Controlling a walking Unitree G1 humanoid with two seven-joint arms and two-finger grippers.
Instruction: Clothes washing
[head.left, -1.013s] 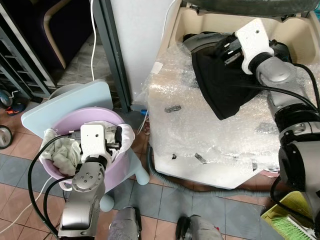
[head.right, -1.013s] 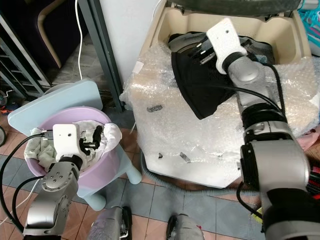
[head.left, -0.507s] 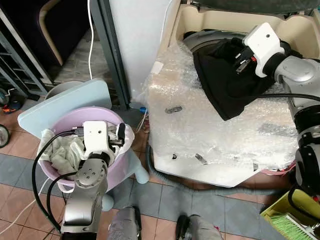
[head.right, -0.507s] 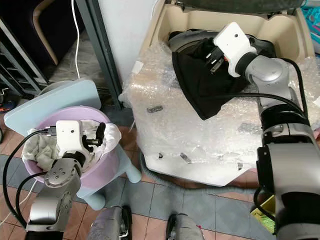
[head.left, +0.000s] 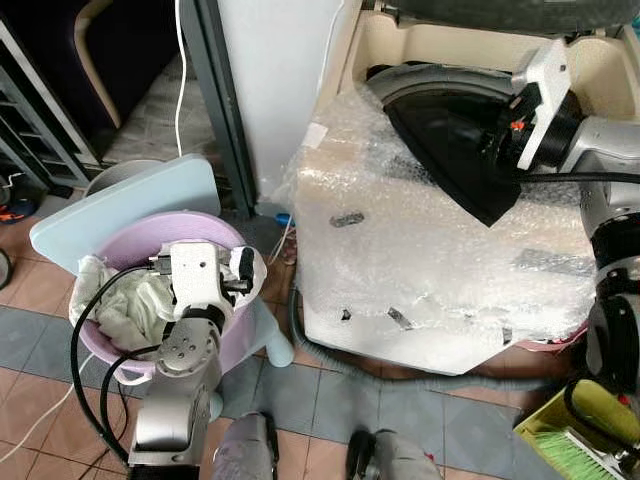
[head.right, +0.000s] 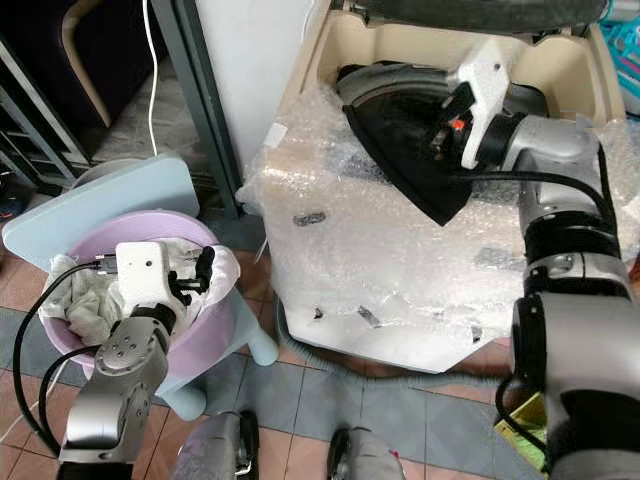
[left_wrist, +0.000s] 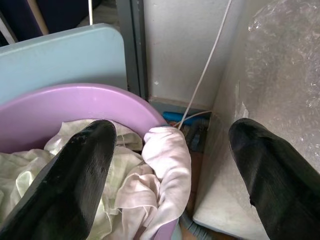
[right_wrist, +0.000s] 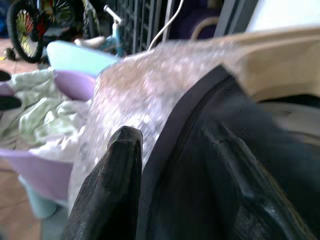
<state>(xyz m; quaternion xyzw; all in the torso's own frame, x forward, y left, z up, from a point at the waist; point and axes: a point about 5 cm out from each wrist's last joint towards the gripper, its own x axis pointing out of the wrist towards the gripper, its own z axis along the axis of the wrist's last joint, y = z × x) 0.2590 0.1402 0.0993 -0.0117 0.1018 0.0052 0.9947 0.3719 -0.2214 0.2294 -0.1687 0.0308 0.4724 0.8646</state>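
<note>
over a black garment (head.left: 450, 150), right gripper (head.left: 497, 140) jaws open; left gripper (left_wrist: 170, 165) jaws wide, empty.

A home laundry corner on a tiled floor (head.left: 40, 330). A beige top-loading washing machine (head.left: 440, 60), lid open and still wrapped in bubble wrap (head.left: 420, 250), stands just below the right gripper (head.left: 497, 140). Under the left gripper (left_wrist: 170, 165) sits a pink basin (head.left: 235, 345) of pale laundry (left_wrist: 125, 185) on a light blue stool (head.left: 130, 205). Beyond, 1 metal doorframe (head.left: 215, 100), bicycles (right_wrist: 35, 20) and a green brush (head.left: 580, 455) suggest a lived-in house.
</note>
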